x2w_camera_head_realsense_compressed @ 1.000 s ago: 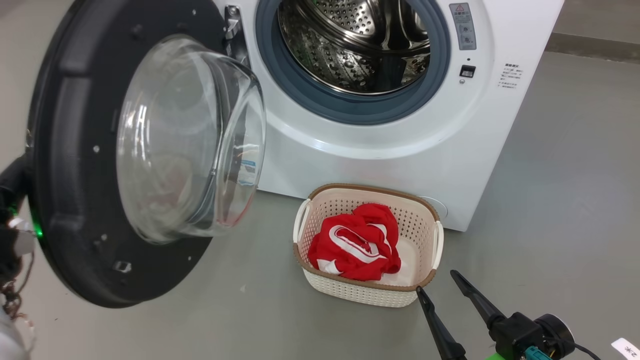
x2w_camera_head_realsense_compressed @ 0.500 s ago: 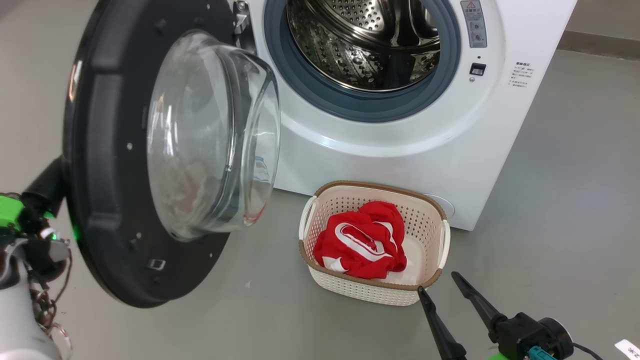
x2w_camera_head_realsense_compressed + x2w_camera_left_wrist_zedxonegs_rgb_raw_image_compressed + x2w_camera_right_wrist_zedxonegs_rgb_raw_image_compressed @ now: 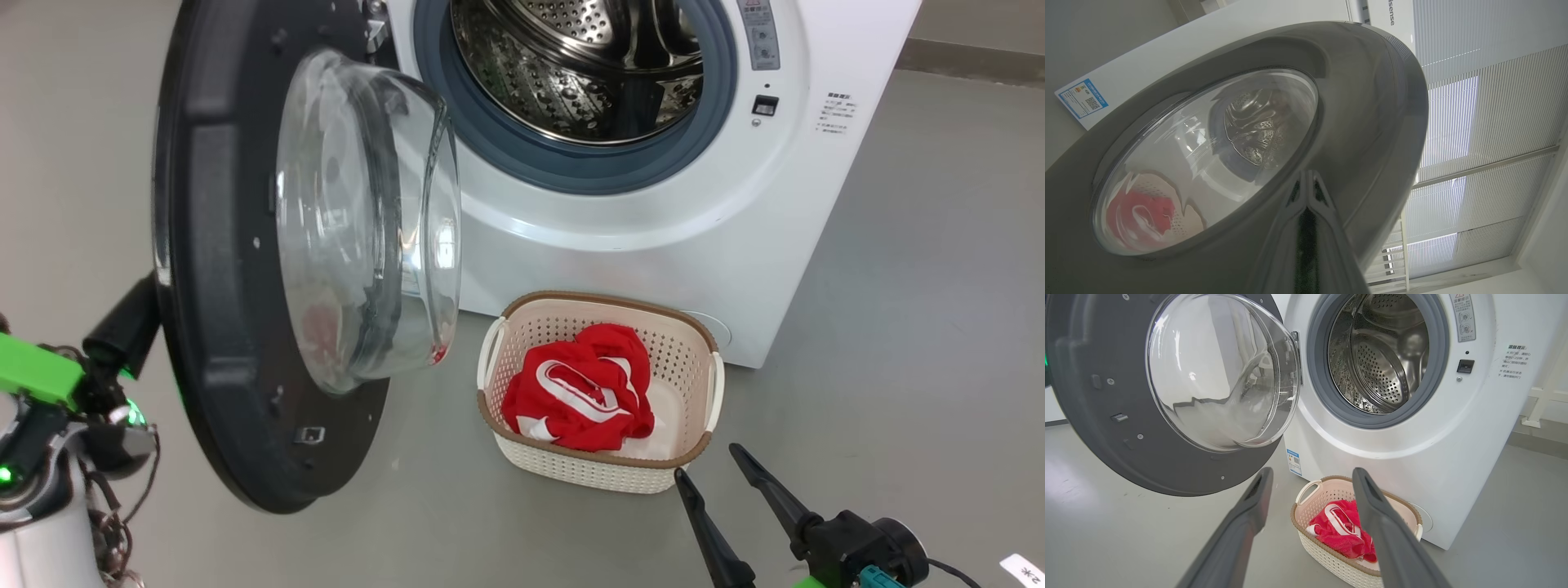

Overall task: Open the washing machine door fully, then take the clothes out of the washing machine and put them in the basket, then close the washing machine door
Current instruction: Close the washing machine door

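The washing machine door (image 3: 212,245) stands about halfway open, its glass bowl (image 3: 367,220) facing the white washing machine (image 3: 653,245). My left gripper (image 3: 1306,175) is shut, its tips against the black outer face of the door (image 3: 1363,102); in the head view its fingertips are hidden behind the door's rim. Red clothes (image 3: 588,392) with white stripes lie in the cream basket (image 3: 710,392) on the floor before the machine. The steel drum (image 3: 571,73) shows bare metal. My right gripper (image 3: 705,461) hangs open just right of the basket's near corner, holding nothing.
Grey floor spreads to the left and right of the machine. The swinging door overhangs the floor left of the basket (image 3: 1306,498). A window with blinds (image 3: 1474,122) shows beyond the door in the left wrist view.
The door has swung further toward the machine, turning more edge-on to me. My left arm has followed it rightward behind the rim. The right gripper, basket and clothes hold still.
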Controlling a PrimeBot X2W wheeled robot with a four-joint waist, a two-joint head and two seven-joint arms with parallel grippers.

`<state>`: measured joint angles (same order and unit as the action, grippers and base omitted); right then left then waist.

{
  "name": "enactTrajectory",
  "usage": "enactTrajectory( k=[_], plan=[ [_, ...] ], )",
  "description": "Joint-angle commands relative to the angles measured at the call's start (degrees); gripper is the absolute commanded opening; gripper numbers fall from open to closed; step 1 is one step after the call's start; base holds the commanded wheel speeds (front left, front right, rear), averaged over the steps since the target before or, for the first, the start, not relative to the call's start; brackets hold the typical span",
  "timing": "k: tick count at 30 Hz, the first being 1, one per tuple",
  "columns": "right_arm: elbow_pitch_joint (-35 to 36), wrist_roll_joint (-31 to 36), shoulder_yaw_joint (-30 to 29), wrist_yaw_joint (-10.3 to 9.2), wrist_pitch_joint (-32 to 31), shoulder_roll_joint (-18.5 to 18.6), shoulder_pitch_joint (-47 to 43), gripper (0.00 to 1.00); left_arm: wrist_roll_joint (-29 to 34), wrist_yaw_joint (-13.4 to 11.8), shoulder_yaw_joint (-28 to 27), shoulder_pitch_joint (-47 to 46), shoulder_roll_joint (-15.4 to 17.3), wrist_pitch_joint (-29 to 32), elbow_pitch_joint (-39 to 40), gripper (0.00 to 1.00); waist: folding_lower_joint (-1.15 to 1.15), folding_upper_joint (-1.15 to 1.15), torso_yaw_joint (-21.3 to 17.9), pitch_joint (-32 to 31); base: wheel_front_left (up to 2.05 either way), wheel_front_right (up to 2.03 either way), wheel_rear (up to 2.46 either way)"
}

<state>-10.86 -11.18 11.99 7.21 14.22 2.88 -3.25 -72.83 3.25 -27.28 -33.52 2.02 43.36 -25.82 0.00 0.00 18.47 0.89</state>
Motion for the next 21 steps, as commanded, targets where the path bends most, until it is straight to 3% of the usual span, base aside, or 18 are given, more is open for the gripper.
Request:
enactTrajectory(
  k=[1,12,21],
  plan=[
    [1.65,-1.20,1.60,0.28,0.77,0.00,2.43,1.00,-0.81,-0.35,0.22,0.71,0.95,0.80,2.46,0.00,0.00,0.00,-0.26,-0.06,0.00,0.00,0.00],
    [1.49,-2.42,2.07,0.28,0.77,0.00,1.64,1.00,-12.26,-2.94,9.07,7.50,0.87,-5.52,8.66,0.00,0.00,0.00,-2.79,-0.72,0.00,0.00,0.00],
    [1.06,-3.11,2.27,0.28,0.77,0.00,1.67,1.00,-17.27,-4.08,14.53,12.06,0.87,-9.54,13.68,0.00,0.00,0.00,-6.23,-0.83,0.00,0.00,0.00]
  ],
)
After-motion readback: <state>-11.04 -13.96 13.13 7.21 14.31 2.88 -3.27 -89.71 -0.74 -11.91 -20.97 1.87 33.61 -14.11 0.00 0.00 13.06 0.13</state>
